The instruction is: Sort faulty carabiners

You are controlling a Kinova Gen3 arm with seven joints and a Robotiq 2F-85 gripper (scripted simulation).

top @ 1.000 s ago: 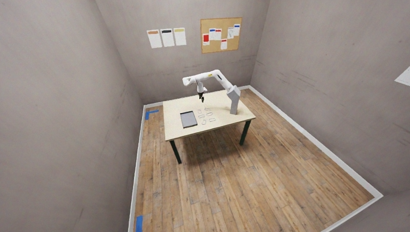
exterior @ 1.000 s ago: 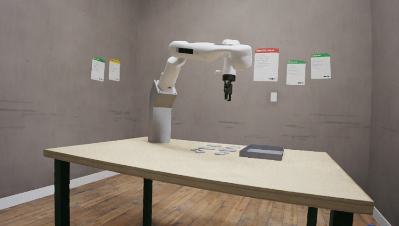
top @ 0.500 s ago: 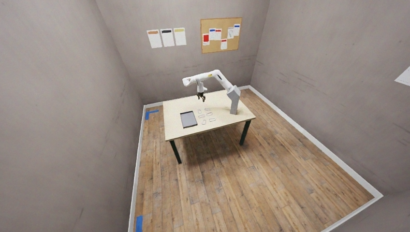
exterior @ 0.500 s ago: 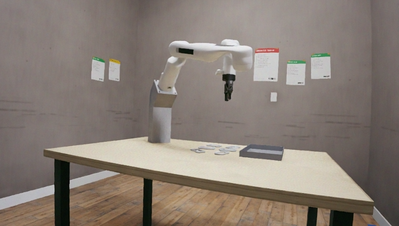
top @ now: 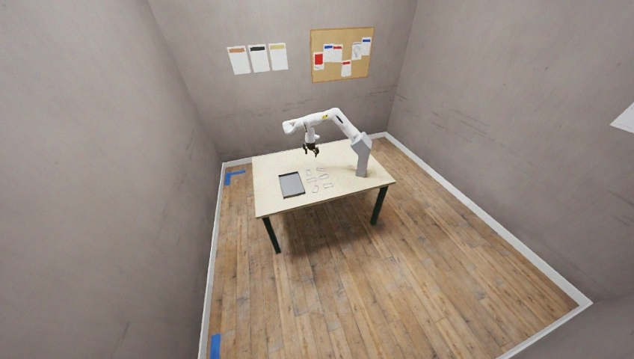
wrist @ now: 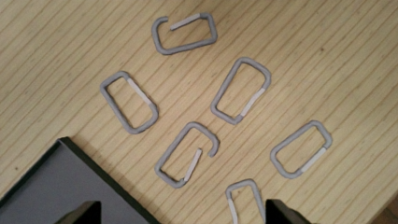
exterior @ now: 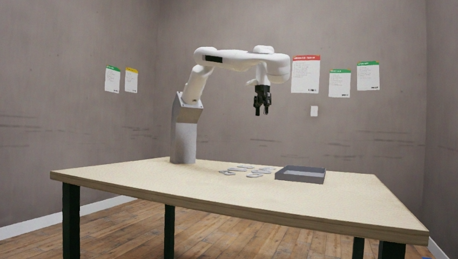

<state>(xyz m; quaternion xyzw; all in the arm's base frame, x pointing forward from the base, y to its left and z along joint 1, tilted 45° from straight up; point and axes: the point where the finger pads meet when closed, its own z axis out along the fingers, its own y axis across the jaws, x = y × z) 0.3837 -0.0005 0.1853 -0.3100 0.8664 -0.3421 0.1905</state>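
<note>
Six carabiners (wrist: 241,91) on the table (top: 271,177) (exterior: 224,198) (wrist: 327,84), all outside the one grey tray (top: 291,184) (exterior: 298,177) (wrist: 70,187). In the wrist view, two with gates open: one at twelve o'clock (wrist: 187,48), one near six (wrist: 173,151). Cut off there: tray at eight, carabiner at five (wrist: 256,196). Gates indistinct in top and exterior views. Above, one gripper (top: 311,152) (exterior: 261,113) (wrist: 184,214), jaws apart, nothing between.

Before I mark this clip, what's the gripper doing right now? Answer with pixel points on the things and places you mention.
Gripper (top: 310,152) (exterior: 261,114) (wrist: 183,216): open, holding nothing, above the table (top: 271,177) (exterior: 193,189) (wrist: 327,28).
</note>
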